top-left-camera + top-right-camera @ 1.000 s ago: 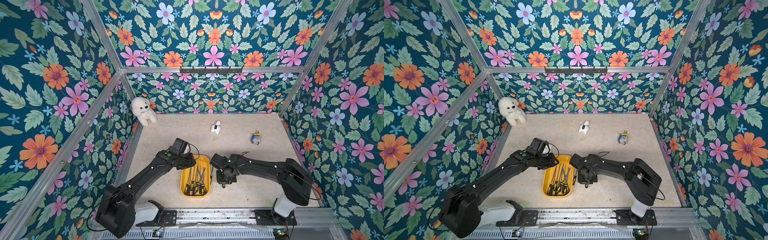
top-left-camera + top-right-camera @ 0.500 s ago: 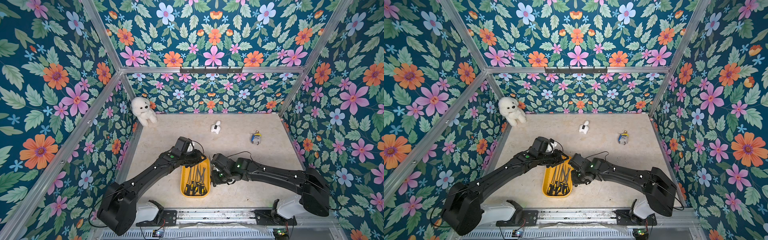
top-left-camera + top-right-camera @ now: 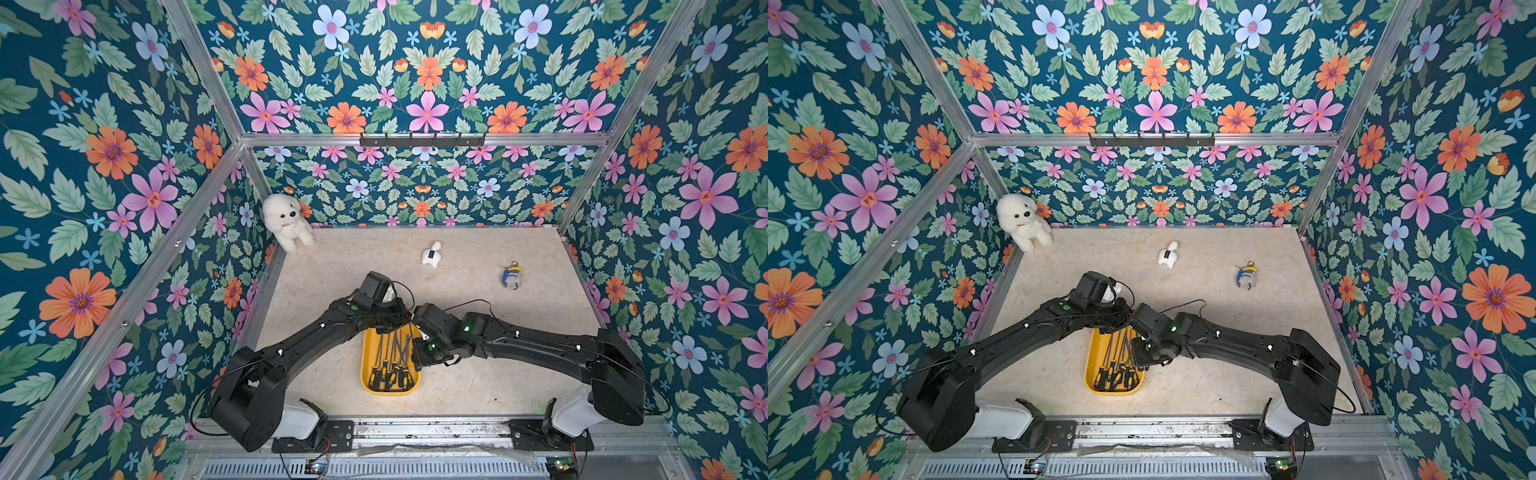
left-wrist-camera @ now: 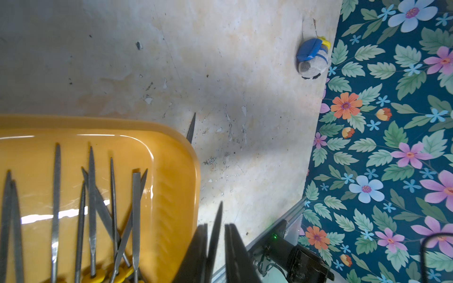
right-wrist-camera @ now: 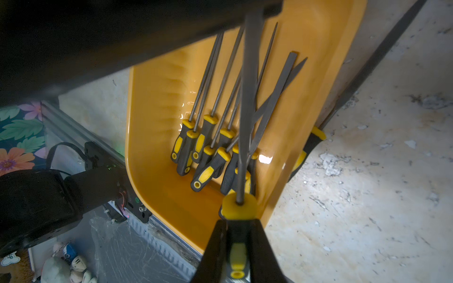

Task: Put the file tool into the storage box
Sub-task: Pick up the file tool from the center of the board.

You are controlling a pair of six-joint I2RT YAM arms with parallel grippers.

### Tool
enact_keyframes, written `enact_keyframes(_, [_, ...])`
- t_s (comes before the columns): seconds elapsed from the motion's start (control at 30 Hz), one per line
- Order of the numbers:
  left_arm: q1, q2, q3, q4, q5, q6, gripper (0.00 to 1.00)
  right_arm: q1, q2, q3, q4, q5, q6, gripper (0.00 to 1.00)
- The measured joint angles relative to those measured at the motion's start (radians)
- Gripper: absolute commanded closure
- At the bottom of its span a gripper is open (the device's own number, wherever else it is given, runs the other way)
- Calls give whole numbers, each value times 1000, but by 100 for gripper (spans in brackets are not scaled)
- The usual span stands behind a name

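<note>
The storage box (image 3: 365,376) (image 3: 1090,376) is a yellow tray at the table's front middle, with several black-and-yellow files (image 3: 388,370) lying in it. My right gripper (image 5: 237,223) (image 3: 417,361) is shut on the handle of one file tool (image 5: 246,122), whose blade slants up over the box (image 5: 152,98). My left gripper (image 4: 217,227) (image 3: 403,324) is shut on that blade's tip (image 4: 218,215), beside the box's corner (image 4: 171,152). A second file (image 5: 310,144) lies on the table against the box's outer wall, and its tip (image 4: 191,127) shows past the rim.
A white plush dog (image 3: 286,220) sits in the back left corner. A small white toy (image 3: 432,254) and a blue-and-grey keyring toy (image 3: 512,277) (image 4: 312,58) lie at the back. Flowered walls close in three sides, and a metal rail (image 3: 415,428) runs along the front.
My right gripper has carried the file left, over the box's right edge. My left gripper has moved right to meet it, and its jaws opened, then closed on the blade tip.
</note>
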Motion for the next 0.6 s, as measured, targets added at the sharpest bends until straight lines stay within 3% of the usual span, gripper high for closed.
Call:
enact_keyframes(0.1, [0,11,15,-40,-19,29,100,1,0,6,-7,-2,-4,87])
enact_keyframes(0.23, [1,15,45,-86,-35,62,100,2,-4,11,-9,-6,-11,82])
enact_keyframes(0.4, [39,-4,67,-155,-61,117,100,2,-19,27,-8,-18,-22,36])
enact_keyframes(0.6, [151,-71,124,-327,-160,282,100,-68,-93,25,-5,-21,-14,30])
